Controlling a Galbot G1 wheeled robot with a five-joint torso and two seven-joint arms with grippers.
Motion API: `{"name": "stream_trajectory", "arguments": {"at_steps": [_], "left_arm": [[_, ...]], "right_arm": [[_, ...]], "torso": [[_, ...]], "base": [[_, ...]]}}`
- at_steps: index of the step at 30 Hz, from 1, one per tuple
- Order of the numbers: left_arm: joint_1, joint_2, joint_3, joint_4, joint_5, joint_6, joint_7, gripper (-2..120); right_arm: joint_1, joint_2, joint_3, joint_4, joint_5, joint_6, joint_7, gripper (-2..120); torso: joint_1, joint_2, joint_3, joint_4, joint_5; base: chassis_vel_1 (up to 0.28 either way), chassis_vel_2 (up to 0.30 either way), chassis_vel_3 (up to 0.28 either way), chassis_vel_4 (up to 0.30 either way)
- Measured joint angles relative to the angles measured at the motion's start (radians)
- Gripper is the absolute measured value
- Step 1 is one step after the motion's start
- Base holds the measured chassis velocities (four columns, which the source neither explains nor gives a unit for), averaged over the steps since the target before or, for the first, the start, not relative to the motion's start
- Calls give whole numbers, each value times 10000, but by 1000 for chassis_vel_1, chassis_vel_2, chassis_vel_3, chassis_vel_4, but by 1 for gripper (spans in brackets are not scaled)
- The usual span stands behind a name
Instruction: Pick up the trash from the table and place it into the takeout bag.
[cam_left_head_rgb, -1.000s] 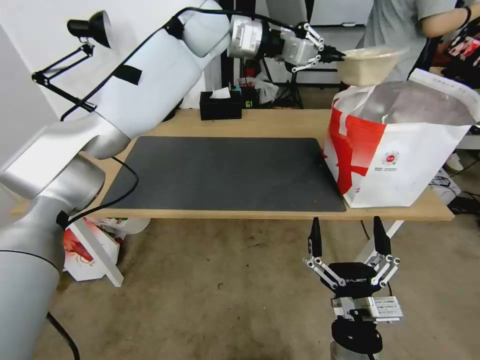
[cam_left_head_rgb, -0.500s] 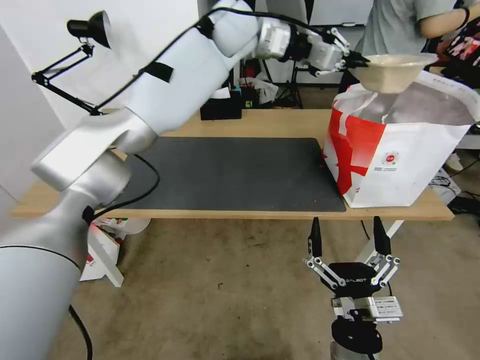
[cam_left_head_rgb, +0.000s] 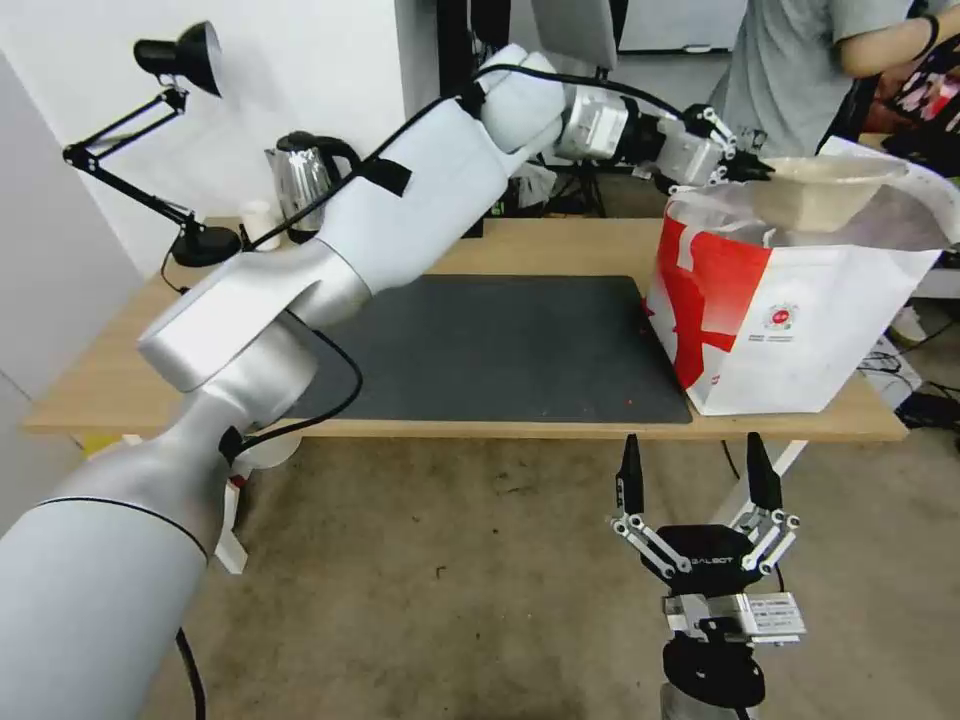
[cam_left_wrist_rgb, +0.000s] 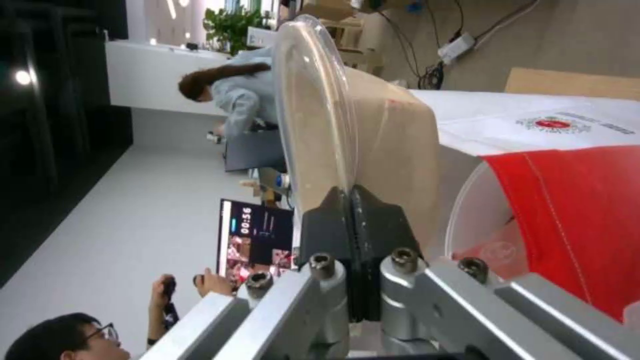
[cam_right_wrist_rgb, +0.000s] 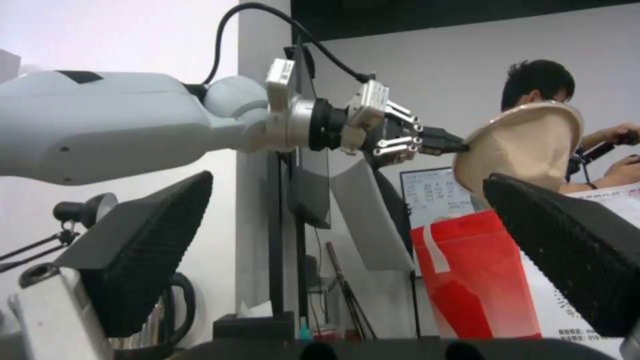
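Note:
My left gripper (cam_left_head_rgb: 757, 168) is shut on the rim of the beige paper-pulp bowl (cam_left_head_rgb: 822, 195), reaching far right over the table (cam_left_head_rgb: 560, 245). The bowl hangs in the open mouth of the takeout bag (cam_left_head_rgb: 790, 310), its base dipping below the bag's rim. In the left wrist view the black fingertips (cam_left_wrist_rgb: 350, 210) pinch the bowl (cam_left_wrist_rgb: 393, 150) edge, with the bag's red panel (cam_left_wrist_rgb: 580, 225) beside it. My right gripper (cam_left_head_rgb: 695, 470) stands open below the table's front edge, fingers up and nothing between them. From the right wrist view, the left gripper (cam_right_wrist_rgb: 460, 146) holds the bowl (cam_right_wrist_rgb: 527, 150) above the bag (cam_right_wrist_rgb: 467, 280).
A dark grey mat (cam_left_head_rgb: 470, 350) covers the middle of the table. A steel kettle (cam_left_head_rgb: 303, 180) and a black desk lamp (cam_left_head_rgb: 185, 60) stand at the back left. A person stands behind the bag at the back right.
My left arm has swung right and down, bringing the bowl from above the bag's left edge into its mouth. The kettle now shows behind the arm. The right gripper has not moved.

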Motion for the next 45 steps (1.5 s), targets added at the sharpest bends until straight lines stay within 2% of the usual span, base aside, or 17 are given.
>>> {"name": "stream_trajectory", "arguments": {"at_steps": [6, 8, 9, 12, 17, 19, 22, 25, 29, 33, 34, 36, 37, 40, 41, 44, 45], "left_arm": [[1, 11, -32, 23, 223, -20, -1, 0], [4, 118, -32, -44, 291, -20, -1, 9], [4, 118, -32, -44, 291, -20, -1, 9], [-3, 201, -63, -79, 325, -20, 2, 23], [-38, 218, -102, -130, 326, -20, 7, 36], [-47, 249, -110, -156, 326, -18, 13, 49], [-47, 294, -113, -201, 323, -5, 19, 57], [-46, 449, -98, -331, 203, 49, 23, 70], [-51, 635, -1, -472, -202, 160, 19, 80], [-214, 1219, 83, -1005, -786, 400, -204, 98], [-214, 1219, 83, -1005, -786, 400, -204, 98], [-243, 1814, 102, -1526, -1288, 710, -394, 99], [-243, 1814, 102, -1526, -1288, 710, -394, 99], [-148, 2914, 149, -2435, -2217, 1342, -921, 100], [-148, 2914, 149, -2435, -2217, 1342, -921, 100], [148, 3982, 150, -3443, -2930, 1870, -1483, 100], [148, 3982, 150, -3443, -2930, 1870, -1483, 100]], "right_arm": [[0, 0, 0, 0, -1, 0, 0, 100], [0, -1, 0, 0, 0, 0, 0, 100], [0, -1, 0, 0, 0, 0, 0, 100], [0, 0, 0, 1, 0, 0, 0, 100], [0, -1, 0, 0, 0, 0, 0, 100], [0, 0, 0, 0, 0, 0, 0, 100], [0, 0, 0, 1, 0, 0, 0, 100], [0, -1, 0, 0, 0, 0, 0, 100], [0, -1, 0, 0, 0, 0, 0, 100], [0, 0, 0, 0, 0, 0, 0, 100], [0, 0, 0, 0, 0, 0, 0, 100], [0, -1, 1, 0, 0, 0, 0, 100], [0, -1, 1, 0, 0, 0, 0, 100], [1, -4, 0, 0, 0, 0, 0, 100], [1, -4, 0, 0, 0, 0, 0, 100], [0, -1, 0, 0, 0, 0, 0, 100], [0, -1, 0, 0, 0, 0, 0, 100]], "torso": [[0, 0, 0, 0, 0], [0, 0, 0, 1, -1], [0, 0, 0, 1, -1], [1, 0, 0, 2, -1], [0, 0, 0, 0, 0], [1, 0, 0, 0, -1], [1, 0, 0, 0, -1], [0, 0, 0, -1, -1], [1, 0, 0, 0, -1], [0, 0, 0, -2, -1], [0, 0, 0, -2, -1], [1, 0, 0, -2, -2], [1, 0, 0, -2, -2], [1, 1, 0, 3, -5], [1, 1, 0, 3, -5], [1, 1, -1, 3, -5], [1, 1, -1, 3, -5]], "base": [[0, 0, 0, 0], [0, 0, 0, 0], [0, 0, 0, 0], [0, 0, 0, 0], [0, 0, 0, 0], [0, 0, 0, 0], [0, 0, 0, 0], [0, 0, 0, 0], [0, 0, 0, 0], [0, 0, 0, 0], [0, 0, 0, 0], [0, 0, 0, 0], [0, 0, 0, 0], [0, 0, 0, 0], [0, 0, 0, 0], [0, 0, 0, 0], [0, 0, 0, 0]]}}
